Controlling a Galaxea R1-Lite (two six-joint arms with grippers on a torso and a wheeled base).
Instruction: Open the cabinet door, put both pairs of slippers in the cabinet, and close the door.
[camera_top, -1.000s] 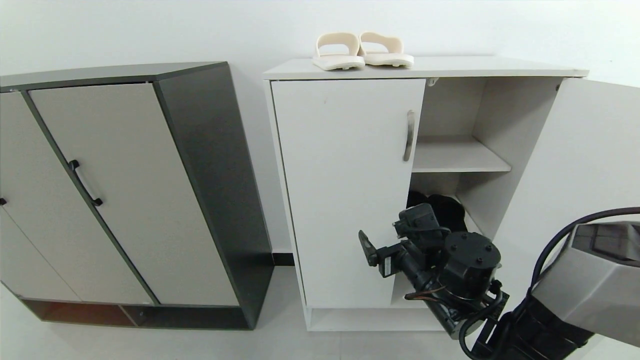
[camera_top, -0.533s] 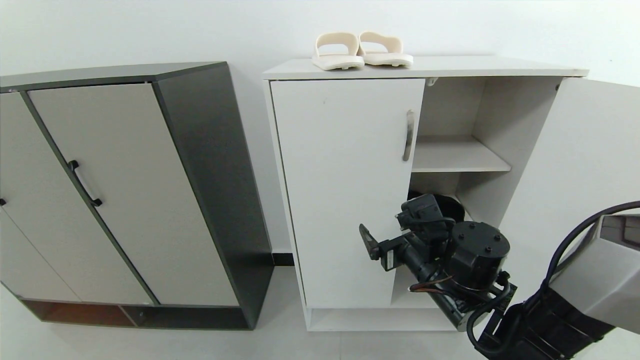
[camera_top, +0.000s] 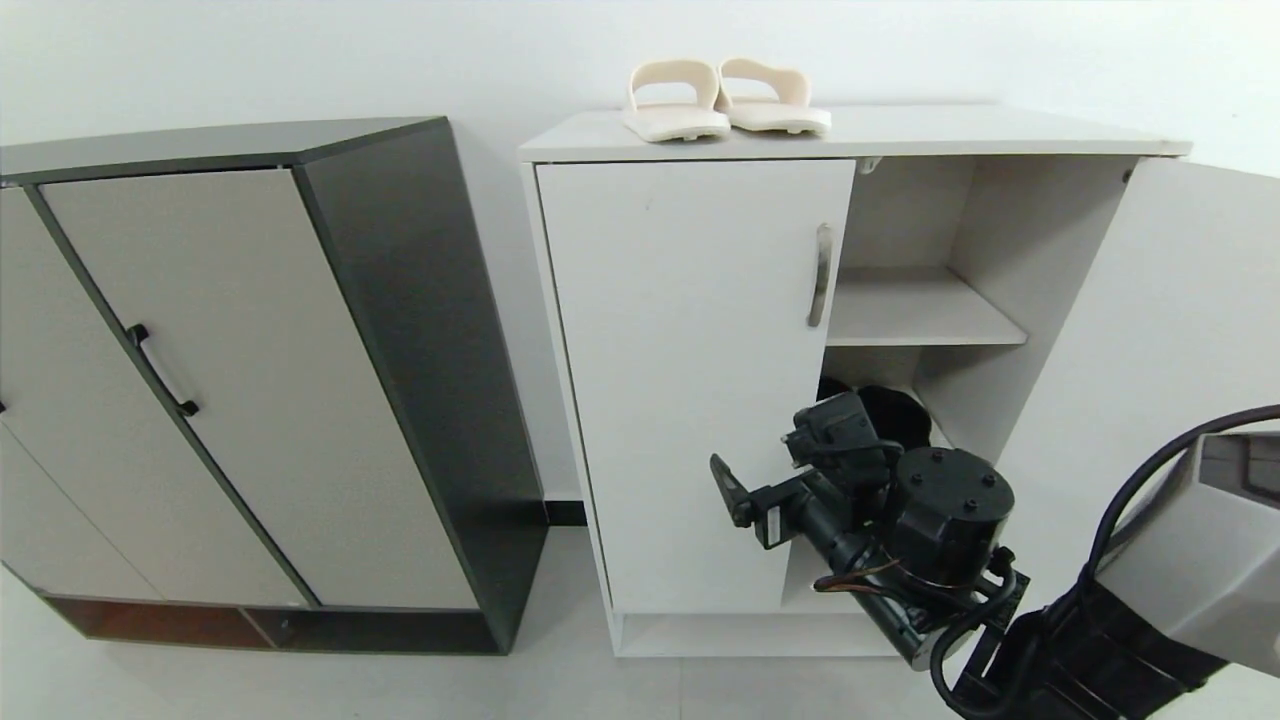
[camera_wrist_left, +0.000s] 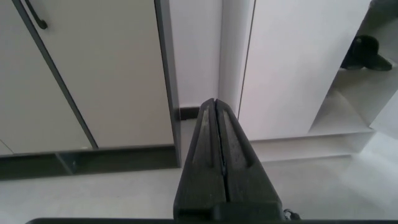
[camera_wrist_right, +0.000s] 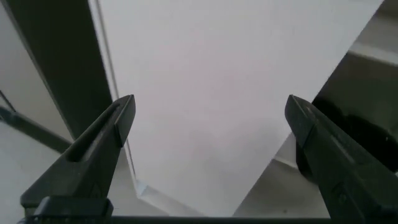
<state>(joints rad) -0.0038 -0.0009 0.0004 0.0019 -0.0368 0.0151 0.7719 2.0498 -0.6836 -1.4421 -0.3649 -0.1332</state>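
The left gripper (camera_wrist_left: 215, 109) is hovering over the floor (camera_wrist_left: 93, 193), jaws pressing together. It is pointing at twelve o'clock toward the wall (camera_wrist_left: 196, 50). A grey-doored cabinet (camera_wrist_left: 93, 74) is standing at its ten o'clock and the white cabinet (camera_wrist_left: 292, 62) at one. A black slipper (camera_wrist_left: 367, 53) is lying inside at two.

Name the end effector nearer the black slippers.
Right. The right end effector, open, is by the closed door beside the black slippers; the left end effector, shut, faces the white cabinet's other side, farther off.

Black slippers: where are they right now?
Head view, right of centre: the black slippers lie in the white cabinet's lower compartment, under the shelf, next to the closed left door's edge.
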